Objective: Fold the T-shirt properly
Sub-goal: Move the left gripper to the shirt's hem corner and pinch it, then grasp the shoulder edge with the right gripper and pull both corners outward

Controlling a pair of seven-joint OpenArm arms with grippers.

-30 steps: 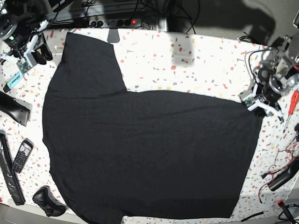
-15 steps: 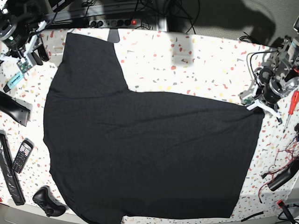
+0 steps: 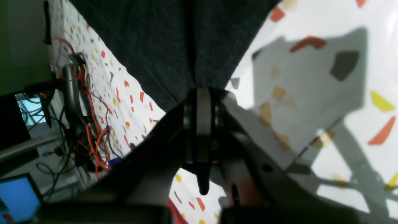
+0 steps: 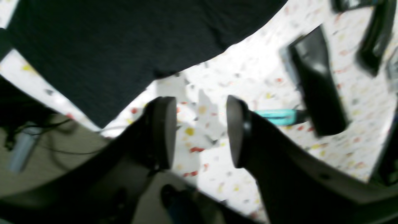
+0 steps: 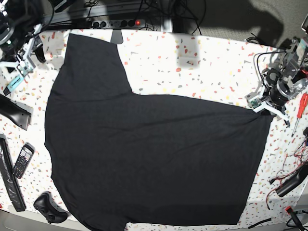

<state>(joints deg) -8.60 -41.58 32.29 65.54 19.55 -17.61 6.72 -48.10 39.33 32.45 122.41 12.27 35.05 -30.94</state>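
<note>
The black T-shirt lies spread flat over the speckled table, one sleeve reaching to the far left corner. My left gripper sits at the shirt's right corner; in the left wrist view this gripper is shut on the T-shirt, pinching the fabric's tip into a crease. My right gripper hovers at the far left, off the sleeve's edge. In the right wrist view the right gripper stands open, nothing between its fingers, with the T-shirt just beyond them.
A teal marker and a black wedge-shaped object lie by the right gripper. A phone, a black bar and a controller line the left edge. A red screwdriver and cables sit at right.
The left gripper has shut on the shirt's right corner. The right gripper has opened and moved slightly to the left, away from the sleeve.
</note>
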